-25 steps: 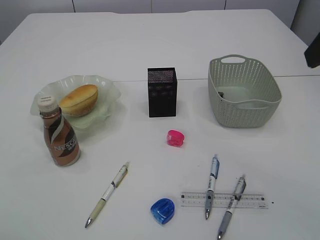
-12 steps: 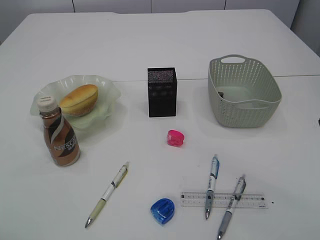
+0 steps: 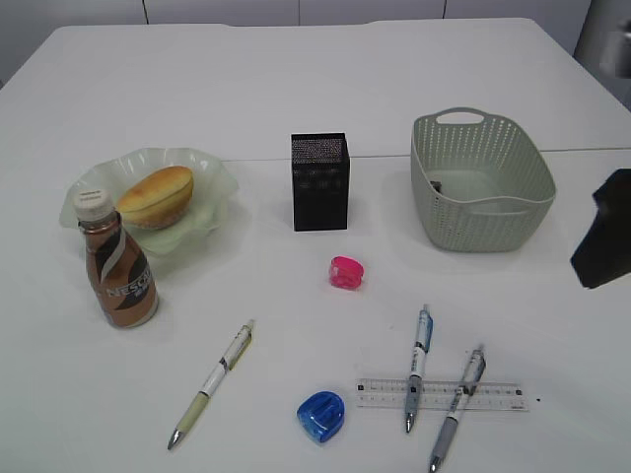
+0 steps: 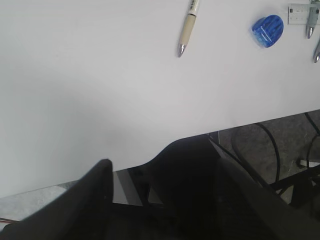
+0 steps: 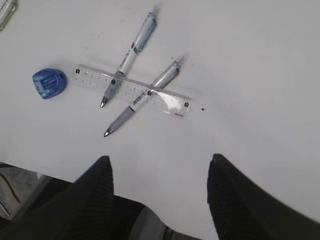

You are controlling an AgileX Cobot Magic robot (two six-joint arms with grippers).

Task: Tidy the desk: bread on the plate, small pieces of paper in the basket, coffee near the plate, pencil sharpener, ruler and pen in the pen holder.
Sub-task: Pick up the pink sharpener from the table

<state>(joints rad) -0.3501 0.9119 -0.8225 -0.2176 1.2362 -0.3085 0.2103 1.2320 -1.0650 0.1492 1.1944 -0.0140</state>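
The bread (image 3: 156, 195) lies on the plate (image 3: 215, 173), and the coffee (image 3: 118, 271) stands just in front of it. The pen holder (image 3: 319, 181) and the basket (image 3: 480, 182) stand further back. A pink pencil sharpener (image 3: 346, 272) and a blue one (image 3: 321, 415) lie on the desk (image 3: 296, 79). Two pens (image 5: 132, 47) (image 5: 145, 97) cross the ruler (image 5: 165, 100); a third pen (image 3: 212, 382) lies left. My right gripper (image 5: 159, 160) hangs open over bare desk in front of the ruler. My left gripper (image 4: 160, 167) is open at the desk's front edge. Small pieces of paper are out of view.
A dark part of my right arm (image 3: 603, 241) shows at the right edge, beside the basket. Beyond the desk's front edge are cables (image 4: 270, 150) and floor. A thin seam (image 3: 592, 150) crosses the tabletop.
The dark part of the right arm, at the upper right edge a second ago and gone half a second ago, now sits lower on the right edge. The objects have not moved.
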